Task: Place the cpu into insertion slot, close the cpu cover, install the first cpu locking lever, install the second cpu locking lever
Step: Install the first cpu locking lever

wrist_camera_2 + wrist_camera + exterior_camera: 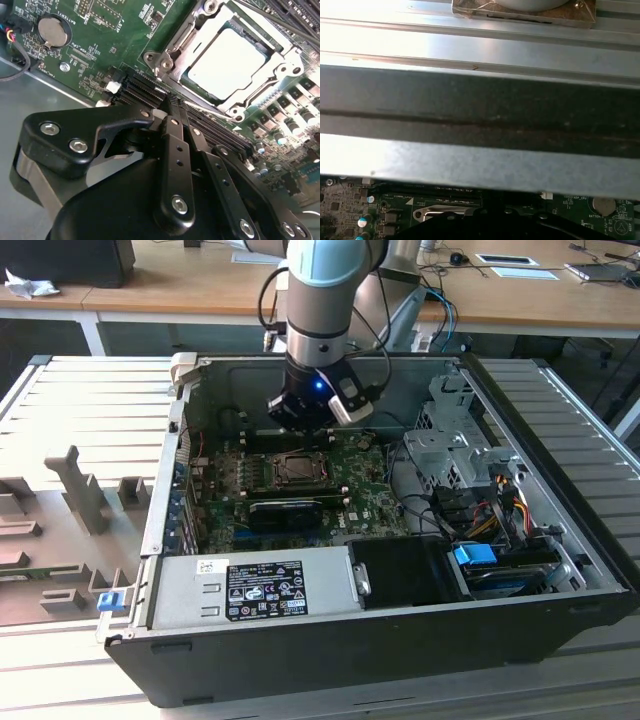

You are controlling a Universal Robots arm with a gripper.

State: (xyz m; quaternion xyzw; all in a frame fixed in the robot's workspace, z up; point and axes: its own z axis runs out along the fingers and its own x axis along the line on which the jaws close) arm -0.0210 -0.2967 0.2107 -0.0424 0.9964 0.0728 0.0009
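In the second wrist view we saw the small flat square cpu point(226, 61) with its pale silver-grey top lying in the square, silver-rimmed insertion slot point(172, 47), and the thin silver frame of the cpu cover point(280, 60) lay down around it, the chip showing through its window. The black gripper point(170, 102) stood just beside the socket with its fingers point(175, 145) drawn narrow, nothing between them. The exterior view gave what the wrist could not — the open black computer case point(400, 640) on a ribbed grey table point(90, 410), the one arm reaching down over the back of the green circuit board point(370, 490), and the socket as a small dark square point(297, 469). We counted one long black expansion card point(285, 512) and one silver power supply box point(250, 585). The first wrist view showed the case's grey metal wall point(480, 165) above a strip of board.
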